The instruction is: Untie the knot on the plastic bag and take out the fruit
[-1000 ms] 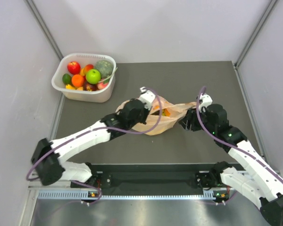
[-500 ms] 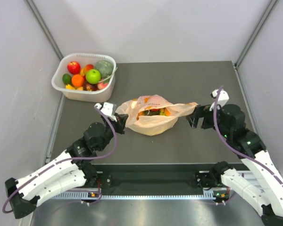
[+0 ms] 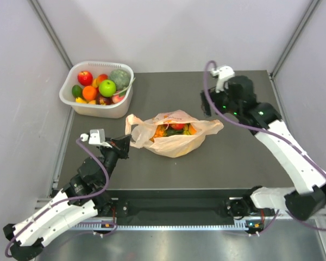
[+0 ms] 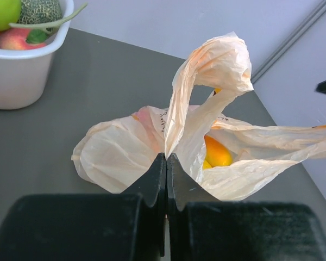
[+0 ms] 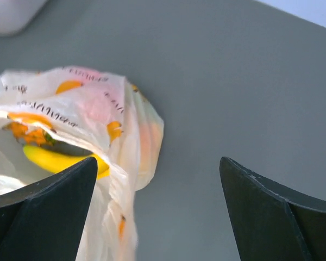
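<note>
Plastic bag [image 3: 174,144]: v. thin crinkly film; table [image 3: 233,157] matt, smooth.

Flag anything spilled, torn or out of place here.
Nothing stands out. The bag lies open on the table with the fruit inside, none spilled. The left pincer is shut on one handle, holding it up in a loop; the right pincer hangs open, clear of the bag.

Within 1 second the left claw [image 3: 126,145] has drawn back to the lower left of the frame, pinching the plastic bag [image 3: 176,143] by its handle loop [image 4: 209,60], while the right claw [image 3: 207,106] has let go, spread wide and swung to the upper right, exposing the fruit [image 3: 175,129].
</note>
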Robot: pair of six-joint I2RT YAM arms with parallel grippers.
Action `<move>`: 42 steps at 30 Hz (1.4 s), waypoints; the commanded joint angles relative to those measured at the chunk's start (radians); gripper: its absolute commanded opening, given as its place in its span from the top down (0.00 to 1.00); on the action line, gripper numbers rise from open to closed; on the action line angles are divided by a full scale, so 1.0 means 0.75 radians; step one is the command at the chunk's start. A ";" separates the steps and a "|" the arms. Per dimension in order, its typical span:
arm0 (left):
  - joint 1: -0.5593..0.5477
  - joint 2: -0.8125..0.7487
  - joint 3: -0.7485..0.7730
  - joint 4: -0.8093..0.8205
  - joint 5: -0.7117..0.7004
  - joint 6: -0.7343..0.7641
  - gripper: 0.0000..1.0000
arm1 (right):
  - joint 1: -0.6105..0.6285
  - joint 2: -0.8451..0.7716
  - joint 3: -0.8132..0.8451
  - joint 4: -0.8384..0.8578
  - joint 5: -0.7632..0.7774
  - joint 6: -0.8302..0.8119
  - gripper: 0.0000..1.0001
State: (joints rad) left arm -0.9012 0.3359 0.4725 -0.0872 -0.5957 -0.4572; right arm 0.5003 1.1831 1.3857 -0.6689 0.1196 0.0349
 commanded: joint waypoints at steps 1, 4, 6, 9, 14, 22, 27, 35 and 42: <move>-0.001 0.000 -0.018 -0.004 -0.048 -0.063 1.00 | 0.124 0.152 0.126 0.037 -0.069 -0.171 0.05; -0.001 0.014 -0.010 0.000 -0.059 -0.065 1.00 | 0.230 0.312 0.228 -0.030 -0.090 -0.251 0.04; -0.001 0.016 0.004 -0.004 -0.071 -0.063 1.00 | 0.267 0.375 0.279 -0.061 -0.106 -0.284 0.03; -0.001 0.008 0.020 -0.006 -0.089 -0.057 1.00 | 0.321 0.449 0.275 -0.069 -0.127 -0.300 0.03; -0.001 0.006 0.037 -0.006 -0.108 -0.037 1.00 | 0.345 0.556 0.292 -0.104 -0.125 -0.292 0.03; -0.001 0.014 0.047 0.018 -0.134 -0.029 1.00 | 0.386 0.672 0.277 -0.100 -0.053 -0.274 0.03; -0.001 0.043 0.047 0.053 -0.145 -0.031 1.00 | 0.354 0.819 0.382 -0.051 0.241 -0.200 0.13; -0.001 0.125 0.025 0.171 -0.196 -0.022 1.00 | 0.237 0.867 0.570 0.043 0.497 -0.071 1.00; 0.001 0.368 -0.006 0.515 -0.273 0.049 1.00 | 0.221 0.591 0.551 0.219 0.661 -0.155 1.00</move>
State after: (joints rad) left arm -0.9012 0.5369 0.4690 0.0937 -0.7578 -0.4603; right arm 0.6689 1.7828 1.7496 -0.6407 0.5098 -0.0490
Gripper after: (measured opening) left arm 0.012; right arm 0.006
